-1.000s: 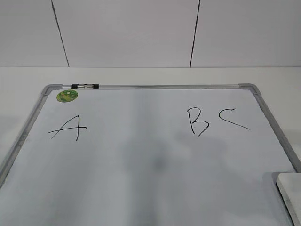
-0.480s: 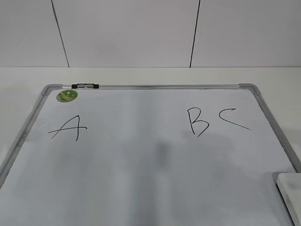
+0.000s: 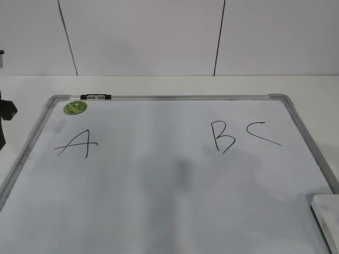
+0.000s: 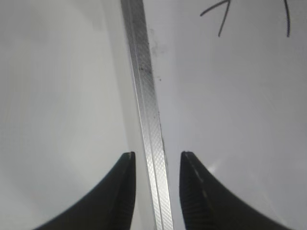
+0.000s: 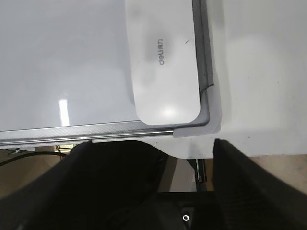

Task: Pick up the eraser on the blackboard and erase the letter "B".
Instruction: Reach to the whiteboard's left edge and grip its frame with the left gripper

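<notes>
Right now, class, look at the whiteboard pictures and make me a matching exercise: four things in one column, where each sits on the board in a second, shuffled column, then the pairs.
Things
1. eraser
2. letter "B"
3. letter "A"
4. green sticker

Places, as seen in the exterior view
a. far left corner of the blackboard, just inside the frame
b. near right corner, partly cut off by the picture's edge
c. left half, below the sticker
d. right half, just left of the letter "C"

Pairs: 1-b, 2-d, 3-c, 4-a
</notes>
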`<state>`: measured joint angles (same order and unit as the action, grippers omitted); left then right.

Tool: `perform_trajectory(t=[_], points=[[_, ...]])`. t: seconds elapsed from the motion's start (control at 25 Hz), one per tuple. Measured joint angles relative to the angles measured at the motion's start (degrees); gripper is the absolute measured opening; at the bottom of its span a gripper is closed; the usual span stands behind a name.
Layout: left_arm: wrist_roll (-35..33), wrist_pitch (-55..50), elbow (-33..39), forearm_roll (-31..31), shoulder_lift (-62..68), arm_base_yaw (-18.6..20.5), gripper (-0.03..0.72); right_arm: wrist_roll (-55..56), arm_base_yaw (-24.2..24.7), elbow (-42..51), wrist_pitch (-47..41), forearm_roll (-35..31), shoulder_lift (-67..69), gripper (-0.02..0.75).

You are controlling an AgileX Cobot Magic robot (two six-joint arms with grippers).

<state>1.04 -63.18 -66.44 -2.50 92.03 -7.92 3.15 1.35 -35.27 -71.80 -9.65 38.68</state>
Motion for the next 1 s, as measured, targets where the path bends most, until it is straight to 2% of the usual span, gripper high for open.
perform_trajectory(t=[0.32, 1.0], points=[[-2.39, 3.04, -2.34, -0.13, 7.94, 2.38, 0.238, 0.0, 0.0, 0.0, 0.0, -0.89, 0.0, 0.584], [-2.86, 8.83, -2.81, -0.3, 16.48, 2.38, 0.237, 0.0, 0.0, 0.0, 0.0, -1.48, 0.0, 0.584]])
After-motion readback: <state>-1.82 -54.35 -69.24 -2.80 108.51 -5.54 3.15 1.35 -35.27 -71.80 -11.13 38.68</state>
